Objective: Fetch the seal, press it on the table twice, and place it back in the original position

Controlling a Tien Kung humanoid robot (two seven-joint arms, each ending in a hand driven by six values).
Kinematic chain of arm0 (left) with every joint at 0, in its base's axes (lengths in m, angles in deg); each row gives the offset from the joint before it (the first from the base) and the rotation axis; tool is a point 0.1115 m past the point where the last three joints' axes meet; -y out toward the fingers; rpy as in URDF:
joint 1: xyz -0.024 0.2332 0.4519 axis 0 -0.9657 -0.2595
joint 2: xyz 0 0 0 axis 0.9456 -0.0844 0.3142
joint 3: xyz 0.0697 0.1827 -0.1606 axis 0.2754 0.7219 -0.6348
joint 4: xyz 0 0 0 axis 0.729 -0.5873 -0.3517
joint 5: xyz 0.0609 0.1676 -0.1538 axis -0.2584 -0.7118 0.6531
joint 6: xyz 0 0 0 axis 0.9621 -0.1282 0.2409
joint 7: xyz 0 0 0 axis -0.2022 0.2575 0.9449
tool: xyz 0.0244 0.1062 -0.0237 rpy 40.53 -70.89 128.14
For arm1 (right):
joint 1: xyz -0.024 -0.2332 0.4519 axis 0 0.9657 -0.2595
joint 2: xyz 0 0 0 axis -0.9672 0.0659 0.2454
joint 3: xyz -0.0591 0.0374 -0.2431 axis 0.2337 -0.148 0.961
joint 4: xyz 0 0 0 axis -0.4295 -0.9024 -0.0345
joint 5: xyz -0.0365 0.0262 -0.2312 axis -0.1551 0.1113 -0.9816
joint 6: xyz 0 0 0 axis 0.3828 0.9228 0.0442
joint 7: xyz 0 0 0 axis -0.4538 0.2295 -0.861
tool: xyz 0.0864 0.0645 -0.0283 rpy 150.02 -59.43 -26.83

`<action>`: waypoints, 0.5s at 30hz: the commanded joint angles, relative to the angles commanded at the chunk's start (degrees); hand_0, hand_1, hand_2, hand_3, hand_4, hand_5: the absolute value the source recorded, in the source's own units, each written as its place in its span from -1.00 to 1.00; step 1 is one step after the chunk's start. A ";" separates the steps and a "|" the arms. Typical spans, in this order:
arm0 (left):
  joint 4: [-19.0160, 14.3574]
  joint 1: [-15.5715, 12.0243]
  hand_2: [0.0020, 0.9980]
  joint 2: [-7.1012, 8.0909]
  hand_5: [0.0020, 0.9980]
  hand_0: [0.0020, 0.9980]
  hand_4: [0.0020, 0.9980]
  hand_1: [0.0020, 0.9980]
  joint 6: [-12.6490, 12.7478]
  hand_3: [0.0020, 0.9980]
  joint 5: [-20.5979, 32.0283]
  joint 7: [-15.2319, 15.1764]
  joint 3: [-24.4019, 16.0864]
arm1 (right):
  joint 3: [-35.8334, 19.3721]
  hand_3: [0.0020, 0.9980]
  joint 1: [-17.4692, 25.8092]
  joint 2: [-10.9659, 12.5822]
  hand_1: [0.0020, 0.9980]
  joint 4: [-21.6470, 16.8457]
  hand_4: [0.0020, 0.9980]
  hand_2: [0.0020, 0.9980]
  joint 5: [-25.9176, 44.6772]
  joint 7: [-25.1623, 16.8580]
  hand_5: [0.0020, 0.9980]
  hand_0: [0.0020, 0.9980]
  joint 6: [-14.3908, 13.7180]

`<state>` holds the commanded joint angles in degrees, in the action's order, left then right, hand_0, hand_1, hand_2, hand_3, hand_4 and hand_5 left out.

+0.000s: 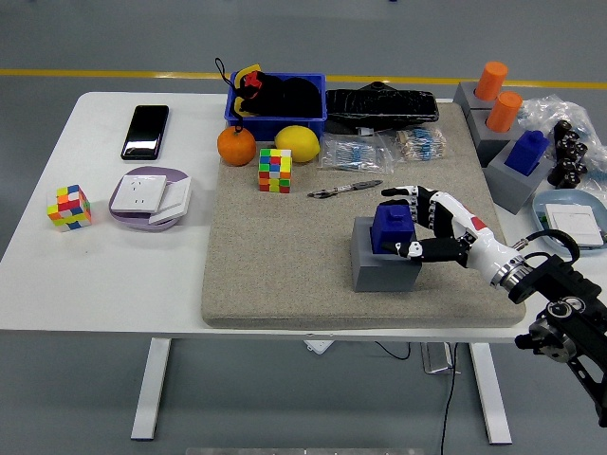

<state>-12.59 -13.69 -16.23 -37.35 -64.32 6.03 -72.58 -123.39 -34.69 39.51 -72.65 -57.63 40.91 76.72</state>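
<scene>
The right hand's fingers [410, 193] reach along the far side of the blue seal [390, 226], with the thumb tip pressing low on the side facing the arm. It reads as a loose closing grasp around the seal's upper block rather than a firm clamp; whether every finger bears on it cannot be told from this height. The seal sits in its grey holder [383, 266] near the middle of the beige mat [285, 256], standing square.

A tilt is the risk. If the right hand [422, 218] lifts at an angle, the seal may bind in its socket and drag the holder across the mat, or slip out of a grip that catches only its upper edges. A lean carried into the stamping would likely give an uneven press, and a shifted holder would make the return harder to line up. The black pen [343, 190] lies just beyond the fingers and could be nudged by a sweep that way.

Behind the fingers, the white palm and wrist slope down and right to the black forearm [560, 303], which enters from the lower right corner and crosses the mat's near right edge. The left arm is not in view.
</scene>
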 joint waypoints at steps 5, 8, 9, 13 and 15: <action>0.01 0.02 0.48 -0.03 -0.07 0.59 0.61 0.50 -0.02 0.55 -0.02 -0.01 -0.14 | 0.23 0.19 0.08 0.08 0.11 0.18 0.68 0.13 0.28 -0.42 -1.00 0.25 -0.48; 0.00 0.04 0.48 -0.02 -0.07 0.59 0.61 0.50 -0.03 0.55 -0.07 -0.04 -0.22 | 0.42 0.19 0.12 0.11 0.11 0.30 0.68 0.13 0.39 -0.57 -1.00 0.25 -0.71; 0.01 0.05 0.48 -0.03 -0.07 0.59 0.61 0.50 -0.03 0.55 -0.09 -0.04 -0.25 | 0.50 0.19 0.15 0.07 0.11 0.36 0.68 0.13 0.47 -0.65 -1.00 0.25 -0.80; -0.01 0.05 0.48 -0.09 -0.07 0.59 0.61 0.50 -0.06 0.55 -0.15 -0.05 -0.37 | 0.93 0.10 0.26 -0.05 0.08 0.55 0.70 0.08 0.87 -1.06 -1.00 0.22 -1.17; -0.01 0.04 0.48 -0.11 -0.07 0.59 0.61 0.50 -0.09 0.55 -0.17 -0.04 -0.41 | 1.29 0.10 0.27 -0.06 0.08 0.61 0.70 0.08 1.16 -1.38 -1.00 0.22 -1.45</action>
<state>-12.60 -13.65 -16.34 -37.44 -64.48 5.98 -72.99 -122.10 -34.42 39.45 -72.04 -56.47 39.54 75.27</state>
